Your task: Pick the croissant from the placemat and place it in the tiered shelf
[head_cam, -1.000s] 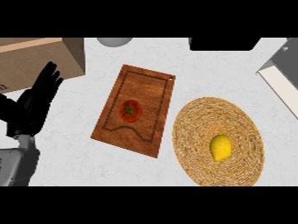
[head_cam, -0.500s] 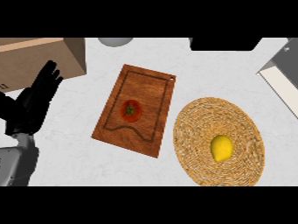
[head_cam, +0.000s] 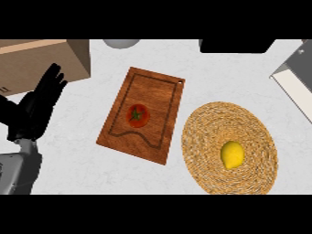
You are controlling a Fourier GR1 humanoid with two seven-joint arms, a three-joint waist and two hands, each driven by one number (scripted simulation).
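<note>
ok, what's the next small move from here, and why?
Probably bring the right hand in over the woven placemat. The yellow item lies on it untouched, at the view's right, and looks more like a lemon than a croissant. The left hand rests open at the far left, with the cutting board between; the right hand is not in view.

No readable text shows; the cardboard box (head_cam: 33, 61) bears only an illegible dark mark.
</note>
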